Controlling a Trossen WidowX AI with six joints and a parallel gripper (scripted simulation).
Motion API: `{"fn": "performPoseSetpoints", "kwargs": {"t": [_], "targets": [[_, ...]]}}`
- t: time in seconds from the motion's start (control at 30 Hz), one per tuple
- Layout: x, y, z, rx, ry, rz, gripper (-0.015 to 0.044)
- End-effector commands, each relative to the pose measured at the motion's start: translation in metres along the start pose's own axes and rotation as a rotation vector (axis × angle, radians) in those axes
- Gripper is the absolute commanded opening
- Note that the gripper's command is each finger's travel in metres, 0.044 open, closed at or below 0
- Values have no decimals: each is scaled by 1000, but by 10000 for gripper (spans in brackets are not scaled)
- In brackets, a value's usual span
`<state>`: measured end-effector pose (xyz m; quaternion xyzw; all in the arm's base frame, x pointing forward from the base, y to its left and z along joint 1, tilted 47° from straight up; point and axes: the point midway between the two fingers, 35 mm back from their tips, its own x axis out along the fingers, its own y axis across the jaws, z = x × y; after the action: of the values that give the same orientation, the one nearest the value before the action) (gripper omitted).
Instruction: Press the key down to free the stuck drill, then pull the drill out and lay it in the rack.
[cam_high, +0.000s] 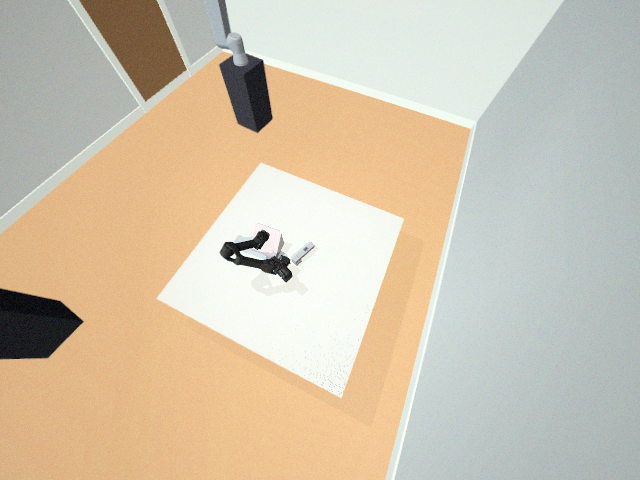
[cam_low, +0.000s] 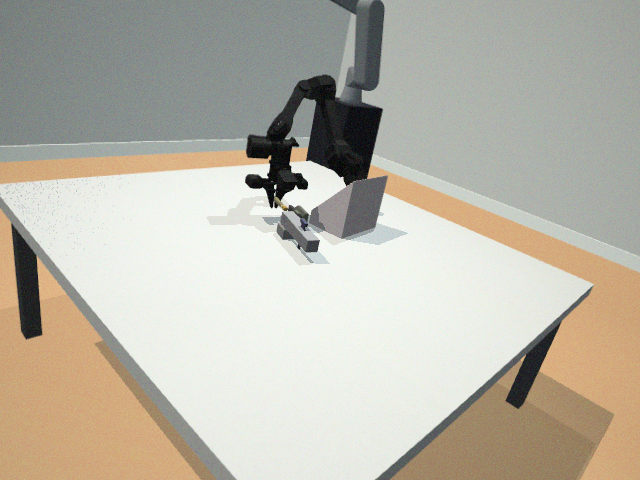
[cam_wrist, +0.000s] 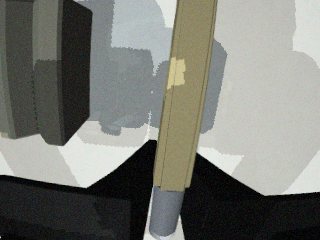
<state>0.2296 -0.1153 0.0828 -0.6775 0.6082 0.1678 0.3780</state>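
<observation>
The gripper (cam_low: 274, 203) (cam_wrist: 174, 165) is shut on the tan, bar-like drill (cam_low: 280, 203) (cam_wrist: 187, 95). The drill's grey round end shows between the black fingers in the wrist view, and its far end runs out of the top. The drill is held above the table, close to the left end of the long grey housing (cam_high: 303, 253) (cam_low: 309, 243). A dark blue piece (cam_low: 303, 223), apparently the key, stands at the housing's side. A dark olive block (cam_low: 299, 210) (cam_wrist: 47, 100) lies beside the drill; it may be the rack, but I cannot tell for certain.
A large sloped block (cam_high: 269, 238) (cam_low: 361, 209) stands on the white table (cam_high: 320, 320) (cam_low: 310, 335) near the arm's base, behind the housing. A dark pedestal (cam_high: 250, 95) with a grey arm stands beyond the table.
</observation>
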Motion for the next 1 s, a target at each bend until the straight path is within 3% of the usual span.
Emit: {"fn": "performPoseSetpoints", "kwargs": {"t": [0.0,0.97], "targets": [[-3,0,0,5,2,-6,0],[-15,3,3,5,1,-5,0]]}}
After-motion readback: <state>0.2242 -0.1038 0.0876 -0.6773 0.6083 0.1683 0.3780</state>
